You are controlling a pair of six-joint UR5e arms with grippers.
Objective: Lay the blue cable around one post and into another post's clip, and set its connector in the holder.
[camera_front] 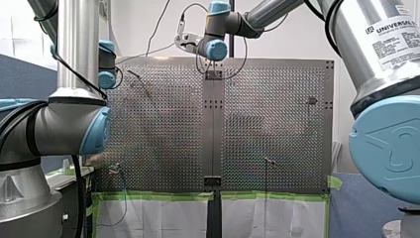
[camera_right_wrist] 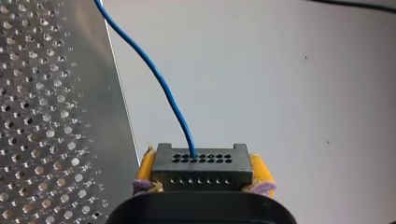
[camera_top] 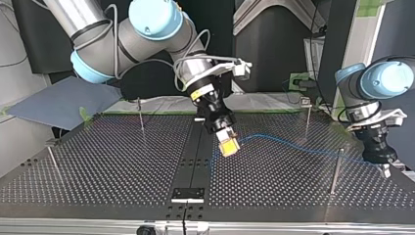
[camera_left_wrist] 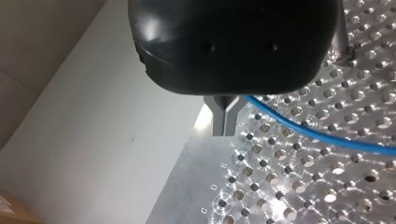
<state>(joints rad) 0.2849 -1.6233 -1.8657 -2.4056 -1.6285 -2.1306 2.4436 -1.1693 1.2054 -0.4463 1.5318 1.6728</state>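
The blue cable (camera_top: pixel 293 144) hangs in a shallow line over the perforated table between both grippers. My right gripper (camera_top: pixel 228 146), with yellow pads (camera_right_wrist: pixel 260 171), is shut on the black connector (camera_right_wrist: pixel 201 167) above the table's centre rail; the cable (camera_right_wrist: pixel 159 79) leaves the connector's top. At the top view's right edge, my left gripper (camera_left_wrist: pixel 225 122) is shut on the cable's other end (camera_left_wrist: pixel 299 126), low over the table's edge. The cable passes close by two thin posts (camera_top: pixel 307 117) (camera_top: pixel 336 169); whether it touches either I cannot tell. In the front view my right gripper (camera_front: pixel 185 42) is at the far middle.
Two more posts (camera_top: pixel 140 115) (camera_top: pixel 54 161) stand at the top view's left. A black block (camera_top: pixel 187 194) sits on the centre rail (camera_top: pixel 195 152) below my right gripper. In the front view, green-taped white sheets (camera_front: pixel 163 213) hang along the table's near edge.
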